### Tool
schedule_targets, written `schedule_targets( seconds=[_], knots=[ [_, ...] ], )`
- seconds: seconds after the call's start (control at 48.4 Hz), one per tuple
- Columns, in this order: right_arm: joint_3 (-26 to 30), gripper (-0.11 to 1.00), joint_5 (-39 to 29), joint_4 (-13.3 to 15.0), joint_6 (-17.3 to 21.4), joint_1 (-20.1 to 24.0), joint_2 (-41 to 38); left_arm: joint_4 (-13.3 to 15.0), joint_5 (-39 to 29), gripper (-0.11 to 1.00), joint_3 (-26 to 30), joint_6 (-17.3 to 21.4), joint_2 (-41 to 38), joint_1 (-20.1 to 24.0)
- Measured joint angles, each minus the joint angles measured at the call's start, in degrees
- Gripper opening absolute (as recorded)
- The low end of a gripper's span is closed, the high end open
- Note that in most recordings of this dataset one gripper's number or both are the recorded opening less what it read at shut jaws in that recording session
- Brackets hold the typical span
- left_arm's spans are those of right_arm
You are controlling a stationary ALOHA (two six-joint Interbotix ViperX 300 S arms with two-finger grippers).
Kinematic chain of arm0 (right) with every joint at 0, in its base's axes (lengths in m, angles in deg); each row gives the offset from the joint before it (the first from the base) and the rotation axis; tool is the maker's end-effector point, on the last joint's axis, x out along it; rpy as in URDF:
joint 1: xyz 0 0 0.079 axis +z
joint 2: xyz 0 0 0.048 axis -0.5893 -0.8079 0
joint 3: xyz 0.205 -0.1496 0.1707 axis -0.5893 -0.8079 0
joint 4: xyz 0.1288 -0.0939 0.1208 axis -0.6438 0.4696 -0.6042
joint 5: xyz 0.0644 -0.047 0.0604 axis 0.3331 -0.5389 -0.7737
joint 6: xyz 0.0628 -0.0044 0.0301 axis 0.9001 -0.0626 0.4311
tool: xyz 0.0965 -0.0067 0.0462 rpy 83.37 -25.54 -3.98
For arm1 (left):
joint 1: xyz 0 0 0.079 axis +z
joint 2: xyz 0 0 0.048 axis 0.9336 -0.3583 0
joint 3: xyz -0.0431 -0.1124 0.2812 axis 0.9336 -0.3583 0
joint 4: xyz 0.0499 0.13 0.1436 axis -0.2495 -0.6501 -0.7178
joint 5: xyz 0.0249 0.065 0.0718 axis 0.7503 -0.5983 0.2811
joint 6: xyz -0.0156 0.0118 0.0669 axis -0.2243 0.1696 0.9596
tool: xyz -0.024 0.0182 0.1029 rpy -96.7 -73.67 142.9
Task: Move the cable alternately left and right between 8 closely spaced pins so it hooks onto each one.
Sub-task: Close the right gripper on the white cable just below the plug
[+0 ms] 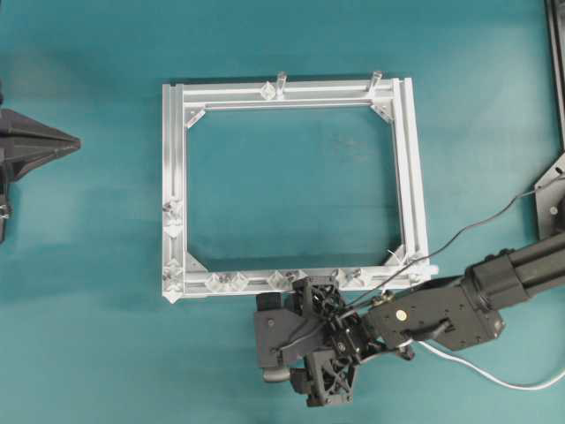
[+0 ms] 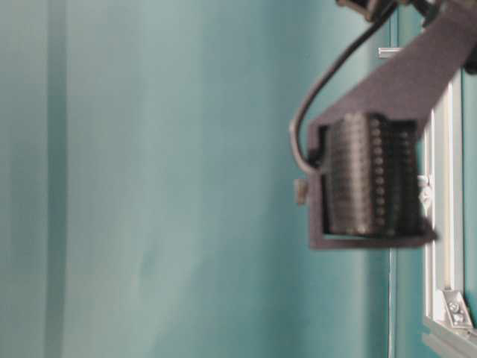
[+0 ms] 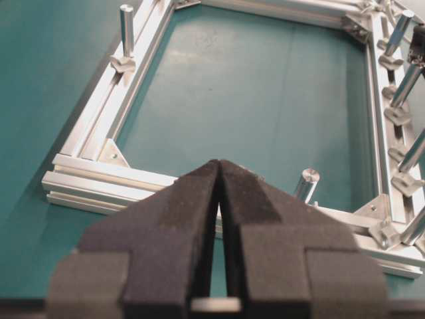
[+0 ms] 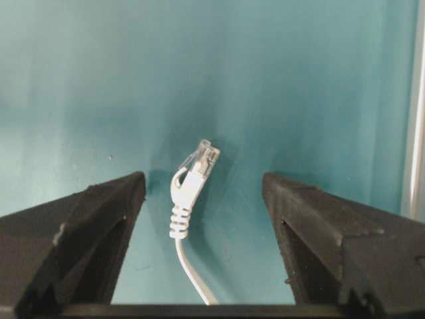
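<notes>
A teal table [image 1: 97,265] fills every view. The right gripper [image 4: 203,193] stands with its fingers [image 4: 86,219] spread wide, grasping nothing; the plug end of the white cable [image 4: 189,189] lies on the surface between them, touching neither. The cord runs back out of the wrist view's bottom edge, and overhead only a curved stretch shows at lower right, the rest hidden under the right arm. The left gripper [image 3: 220,174] has its fingertips pressed together, nothing visible between them; overhead just its dark tip enters at the left edge. The aluminium frame [image 1: 173,177] lies mid-table, its pale pins [image 1: 221,281] along the near rail partly covered by the right wrist. The table-level view is blurred and blocked by dark hardware.
</notes>
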Motion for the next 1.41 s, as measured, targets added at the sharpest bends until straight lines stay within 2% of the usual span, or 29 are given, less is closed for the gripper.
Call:
schedule_targets(
  seconds=[0.145,0.248,0.31,0.455,0.558,1.117,1.323,1.406],
  knots=[
    [0.1,0.8,-0.4,0.0,0.0,0.0,0.0,0.0,0.0,0.0,0.0,-0.1,0.0,-0.2],
    [0.2,0.74,-0.9,0.0,0.0,-0.1,0.0,0.0,0.0,0.0,-0.3,-0.1,0.1,-0.4],
    [0.2,0.63,-1.2,0.0,-0.1,0.0,0.0,0.0,0.0,0.0,-0.4,-0.1,0.0,-0.5],
    [0.3,0.32,-1.8,0.0,0.4,-0.1,0.1,0.0,-0.1,0.0,-0.4,-0.2,0.1,-0.7],
    [0.3,0.19,-1.8,0.0,0.4,-0.1,0.0,0.0,0.0,0.0,-0.4,-0.1,0.1,-0.7],
    [2.5,0.18,-6.2,0.0,0.2,1.2,-0.2,0.1,0.0,0.0,-0.4,-0.3,0.1,-1.0],
    [3.1,0.17,-10.8,0.0,0.3,1.2,2.5,0.0,-0.1,0.0,-0.4,-0.3,0.1,-1.3],
    [3.3,0.16,-14.1,0.0,1.7,1.2,4.5,0.1,0.0,0.0,-0.4,-0.3,0.1,-1.3]
  ],
)
